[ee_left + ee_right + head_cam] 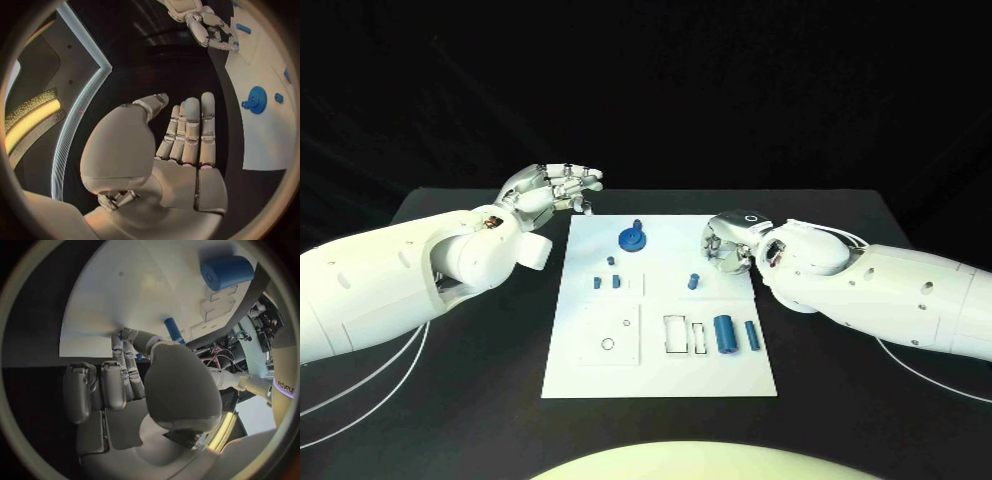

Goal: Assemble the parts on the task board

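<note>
Left hand [554,187] hovering off board's [589,370] far-left corner, fingers apart, holding nothing. Right hand [728,243] at board's right edge, fingertips near small blue peg [117,342]. Blue gear [632,238] lying flat near far end.

Black table [473,400] under everything.

Black table [473,400] with white task board [661,370] at centre.
</note>
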Available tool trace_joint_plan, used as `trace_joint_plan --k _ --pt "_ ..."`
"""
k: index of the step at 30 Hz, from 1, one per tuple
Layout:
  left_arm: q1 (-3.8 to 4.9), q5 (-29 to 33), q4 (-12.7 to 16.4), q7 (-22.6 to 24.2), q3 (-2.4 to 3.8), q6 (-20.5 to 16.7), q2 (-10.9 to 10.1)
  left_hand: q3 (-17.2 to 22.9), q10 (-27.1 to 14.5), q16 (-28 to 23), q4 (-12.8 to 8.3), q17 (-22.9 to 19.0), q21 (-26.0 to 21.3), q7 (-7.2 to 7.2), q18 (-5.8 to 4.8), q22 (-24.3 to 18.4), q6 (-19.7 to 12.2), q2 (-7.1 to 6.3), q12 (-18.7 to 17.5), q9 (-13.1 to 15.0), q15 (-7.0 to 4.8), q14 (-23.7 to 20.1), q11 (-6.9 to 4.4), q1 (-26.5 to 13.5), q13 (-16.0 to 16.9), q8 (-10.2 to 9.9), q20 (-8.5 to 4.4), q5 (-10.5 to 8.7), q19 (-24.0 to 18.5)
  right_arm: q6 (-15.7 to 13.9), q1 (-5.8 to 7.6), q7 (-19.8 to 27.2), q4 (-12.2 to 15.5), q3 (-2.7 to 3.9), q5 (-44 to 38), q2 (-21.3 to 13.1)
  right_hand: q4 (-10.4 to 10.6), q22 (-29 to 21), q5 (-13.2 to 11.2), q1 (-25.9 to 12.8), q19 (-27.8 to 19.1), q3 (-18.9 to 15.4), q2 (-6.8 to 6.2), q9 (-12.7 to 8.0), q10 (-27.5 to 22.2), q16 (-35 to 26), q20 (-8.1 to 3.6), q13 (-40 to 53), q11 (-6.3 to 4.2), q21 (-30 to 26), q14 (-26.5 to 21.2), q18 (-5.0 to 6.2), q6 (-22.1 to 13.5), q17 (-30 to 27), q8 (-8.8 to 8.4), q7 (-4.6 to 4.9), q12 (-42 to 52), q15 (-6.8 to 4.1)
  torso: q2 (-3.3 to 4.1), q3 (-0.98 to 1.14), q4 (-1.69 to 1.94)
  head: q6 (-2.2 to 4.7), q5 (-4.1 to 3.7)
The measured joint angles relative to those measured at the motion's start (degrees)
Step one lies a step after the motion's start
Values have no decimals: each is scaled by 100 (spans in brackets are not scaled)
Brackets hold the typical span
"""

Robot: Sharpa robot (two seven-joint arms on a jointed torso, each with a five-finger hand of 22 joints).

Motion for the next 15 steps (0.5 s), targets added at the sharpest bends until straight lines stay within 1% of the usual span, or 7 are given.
trace_joint_plan --k 2,6,8,11,13,15 --pt "0 -4 1 -1 0 18 -4 -12 0 -10 -13 -12 -28 0 0 -13 0 21 0 0 -21 -21 0 53 0 0 0 0 0 -7 -3 -27 9 -2 -40 2 -1 0 26 0 0 1 0 14 0 0 0 6 0 46 0 0 0 -14 26 0 0 0 0 0 0 -3 -3" --pt "0 -16 16 -2 0 59 -8 4 0 -10 -28 -13 -28 0 0 -17 0 36 0 0 -20 -20 0 69 0 0 0 0 0 -29 -10 -87 30 -7 -124 7 -24 -1 83 0 0 23 0 36 1 0 0 77 1 84 0 0 0 -29 26 0 0 0 0 0 1 -9 -6" --pt "0 -25 20 -3 0 78 -8 4 0 -10 -28 -13 -28 0 0 -16 0 43 0 -1 -21 -20 0 76 0 0 0 0 0 -53 -15 -119 43 -11 -165 8 -25 -1 84 -7 0 23 7 49 21 0 0 77 21 138 0 0 0 -42 26 0 0 0 -1 0 3 -14 -10" --pt "0 -37 23 -3 0 100 -12 -11 0 -10 -43 -13 -28 0 -1 -16 0 43 0 -1 0 -41 0 76 -6 0 0 0 0 -111 -27 -164 64 -21 -213 3 -40 -1 118 -15 0 39 15 70 21 0 0 82 21 196 -21 1 21 -67 48 -21 -4 -20 -2 0 3 -15 -13" --pt "0 -42 25 -3 0 107 -14 -11 0 -10 -43 -18 -27 0 0 -16 0 21 0 -1 0 -41 0 98 -6 0 0 0 0 -147 -34 -184 75 -26 -231 -2 -56 -1 119 -16 0 54 15 79 21 -22 0 84 21 246 -9 -68 21 -80 48 -21 -10 -32 -3 0 3 -15 -13" --pt "0 -48 27 -3 0 115 -16 -11 0 -10 -43 -19 -27 0 0 -16 0 21 0 -1 0 -41 0 98 -6 0 0 0 0 -195 -42 -205 91 -32 -250 -11 -65 -1 120 -30 0 62 29 87 38 -26 0 84 38 271 0 -87 41 -97 70 -1 -12 -41 -3 0 4 -15 -13"
